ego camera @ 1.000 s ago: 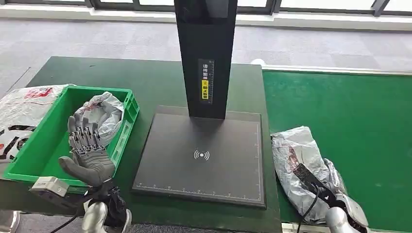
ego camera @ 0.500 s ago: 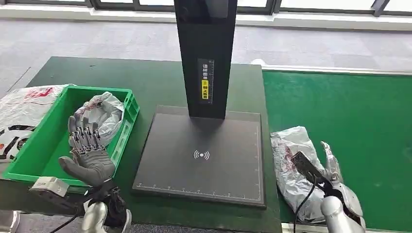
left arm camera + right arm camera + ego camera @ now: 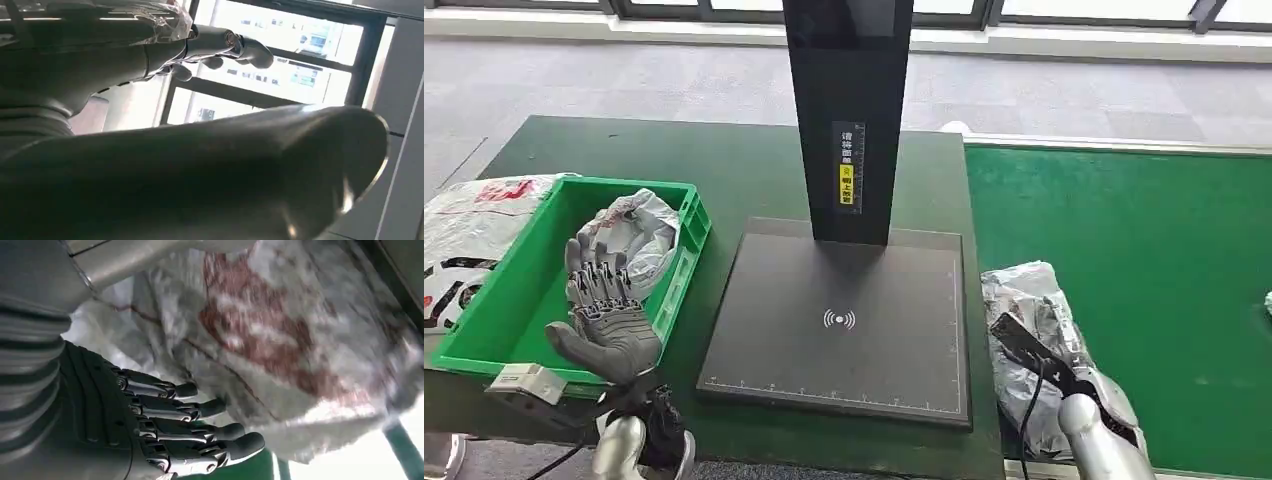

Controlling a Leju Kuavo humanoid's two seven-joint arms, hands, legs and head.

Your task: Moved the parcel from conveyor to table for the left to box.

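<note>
Now the right hand point(image 3: 1079, 375) has slid further over the parcel point(image 3: 1024, 300), fingers spread, gripping nothing; left hand point(image 3: 604, 310) unchanged, open.

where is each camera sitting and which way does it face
Head view: high on the body, looking forward and down at the green crate, scanner plate and conveyor; left hand raised, open.
Left wrist view: behind the left hand, facing windows.
Right wrist view: behind the right hand, facing the parcel.
Shared: the parcel.
</note>
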